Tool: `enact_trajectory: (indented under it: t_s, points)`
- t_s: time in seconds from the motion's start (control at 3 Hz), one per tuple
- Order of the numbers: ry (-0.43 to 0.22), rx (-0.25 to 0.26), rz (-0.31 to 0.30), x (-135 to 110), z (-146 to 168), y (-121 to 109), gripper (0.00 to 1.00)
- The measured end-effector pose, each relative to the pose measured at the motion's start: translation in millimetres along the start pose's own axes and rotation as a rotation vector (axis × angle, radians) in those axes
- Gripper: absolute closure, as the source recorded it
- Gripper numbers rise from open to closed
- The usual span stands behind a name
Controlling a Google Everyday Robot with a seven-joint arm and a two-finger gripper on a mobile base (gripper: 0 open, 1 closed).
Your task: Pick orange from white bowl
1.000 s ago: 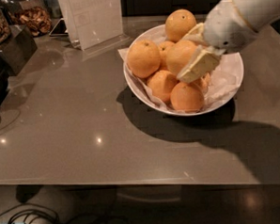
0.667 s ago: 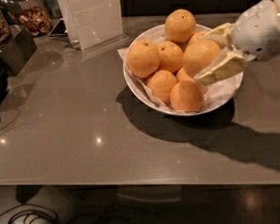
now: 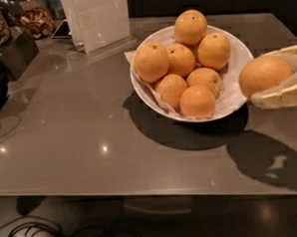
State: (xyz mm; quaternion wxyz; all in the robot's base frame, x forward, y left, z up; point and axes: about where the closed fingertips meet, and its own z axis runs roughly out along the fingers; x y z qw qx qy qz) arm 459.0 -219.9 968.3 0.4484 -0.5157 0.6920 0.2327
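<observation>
— Though clear of the bowl point(image 3: 238, 53), hangs just right of its rim, above the table point(image 3: 90, 143): orange point(image 3: 271, 71). Held?
— Yes. Gripper point(image 3: 258, 79), right edge of view: cream fingers point(image 3: 287, 96) clamped on orange, one above, one below. Dark shadow point(image 3: 270, 159) on table beneath.
— Bowl contents?
— Seven other oranges point(image 3: 180, 60), heaped on crinkled paper point(image 3: 232, 93). Stands on table, left of gripper.

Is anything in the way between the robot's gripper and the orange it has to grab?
Nothing is. The gripper is shut on the orange, at the picture's right edge, outside the white bowl, just right of its rim.
</observation>
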Motion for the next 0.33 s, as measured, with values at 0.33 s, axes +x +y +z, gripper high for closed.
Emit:
enact_trajectory:
  t_s: [0.33]
  points:
    - [-0.005, 0.011, 0.008, 1.3, -6.5, 1.3, 1.00]
